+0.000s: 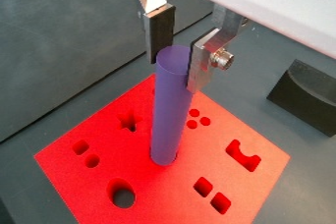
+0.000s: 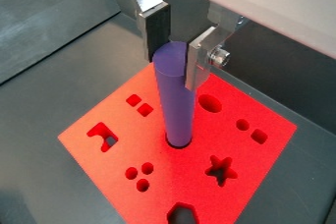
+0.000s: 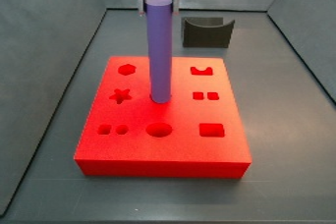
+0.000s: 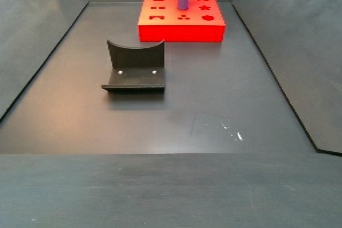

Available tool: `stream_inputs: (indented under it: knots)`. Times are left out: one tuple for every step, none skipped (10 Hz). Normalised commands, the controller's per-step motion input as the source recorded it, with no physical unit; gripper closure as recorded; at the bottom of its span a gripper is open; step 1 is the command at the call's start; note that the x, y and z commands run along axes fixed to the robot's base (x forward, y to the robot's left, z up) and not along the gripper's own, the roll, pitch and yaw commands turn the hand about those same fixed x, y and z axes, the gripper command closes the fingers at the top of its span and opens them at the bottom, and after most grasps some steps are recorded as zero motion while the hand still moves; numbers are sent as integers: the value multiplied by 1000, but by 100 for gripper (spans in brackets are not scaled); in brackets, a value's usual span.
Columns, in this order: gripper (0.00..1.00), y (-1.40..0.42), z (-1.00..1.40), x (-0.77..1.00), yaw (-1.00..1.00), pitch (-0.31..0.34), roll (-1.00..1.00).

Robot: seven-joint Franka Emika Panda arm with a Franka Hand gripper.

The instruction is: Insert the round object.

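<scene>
One purple peg stands upright near the centre of a side view, its lower end meeting the top of the single red block. The end effector sits at the peg's upper end, its two silver fingers clamped on the peg. One dark grey bracket-shaped block rests on the desk, left of centre, well apart from the red block.
</scene>
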Motion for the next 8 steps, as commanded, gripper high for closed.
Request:
stream_inputs:
  knots:
    - [100, 3, 0, 0, -91, 26, 0]
    - [100, 0, 0, 0, -100, 0, 0]
    - [100, 0, 0, 0, -97, 0, 0]
    - [100, 0, -69, 0, -69, 0, 56]
    - [100, -71, -243, 66, -86, 0, 49]
    - [100, -69, -526, 114, -180, -9, 9]
    - [100, -43, -651, 91, -200, -33, 0]
    - [100, -51, -680, 63, -186, -59, 0]
